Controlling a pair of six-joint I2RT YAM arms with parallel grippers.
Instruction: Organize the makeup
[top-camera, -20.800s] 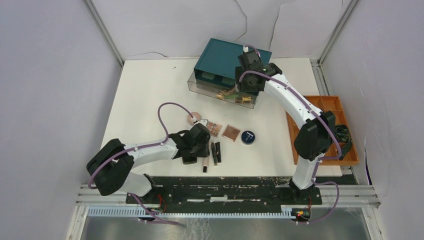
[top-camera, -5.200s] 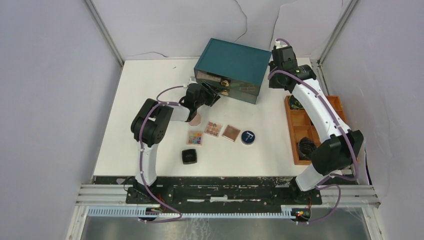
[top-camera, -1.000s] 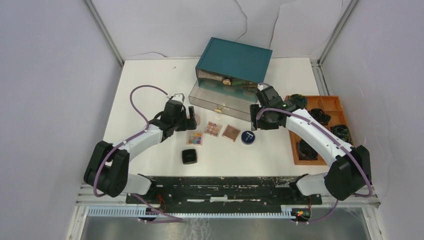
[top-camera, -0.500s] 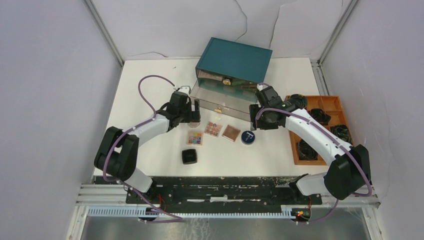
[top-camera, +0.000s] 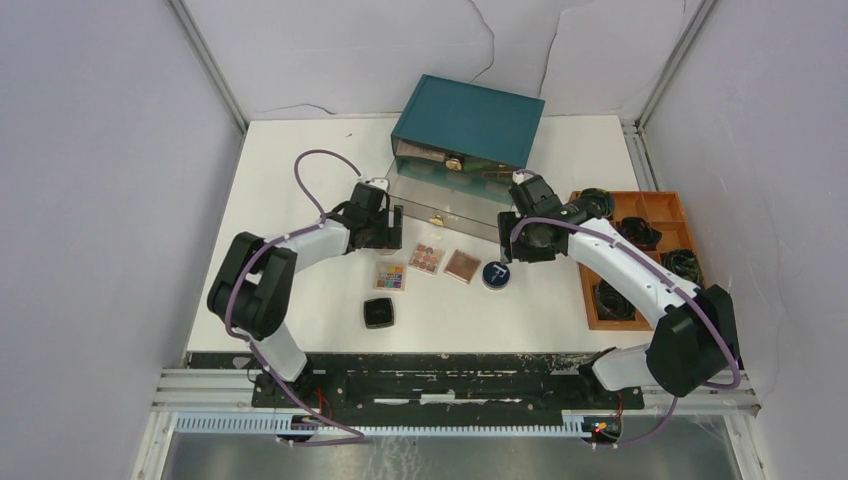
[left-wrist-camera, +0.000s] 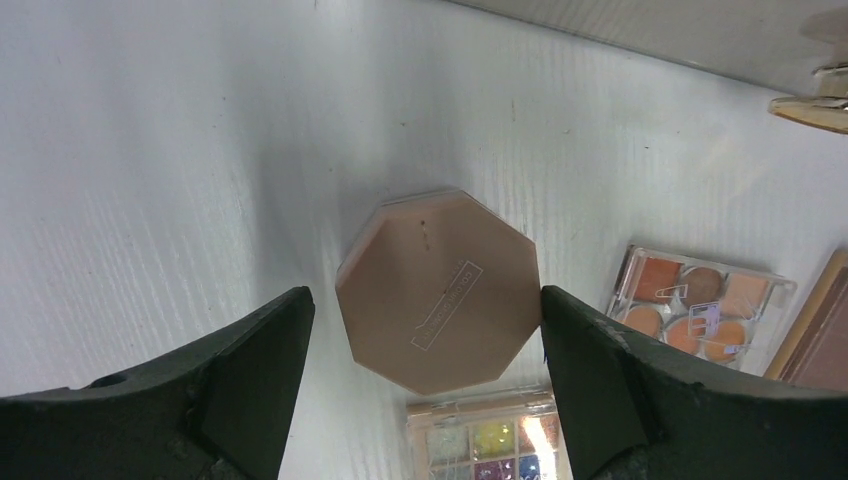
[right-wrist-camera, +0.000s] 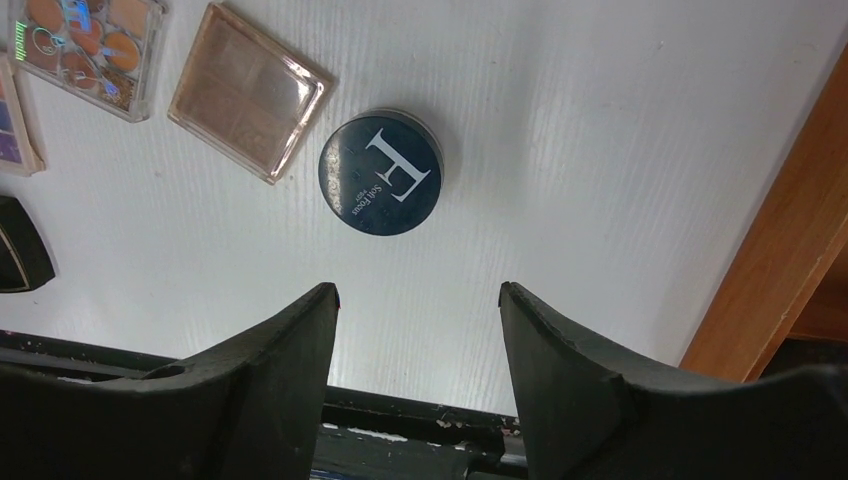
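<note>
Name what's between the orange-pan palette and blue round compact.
The brown square palette lies between the orange-pan palette and blue round compact; shown in top external and right wrist views.

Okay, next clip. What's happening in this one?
Two robot arms are sorting makeup. The left gripper hangs open over a pink compact, one finger on either side, not closed on it. The right gripper is open near a blue round compact, not touching it. The clear drawer of the teal box stands pulled out.

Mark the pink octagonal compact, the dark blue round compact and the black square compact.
pink octagonal compact (left-wrist-camera: 438, 292): left wrist view, lid centre.
dark blue round compact (right-wrist-camera: 381, 173): right wrist view, lid centre.
black square compact (top-camera: 378, 314): top external view, lid centre.
</note>
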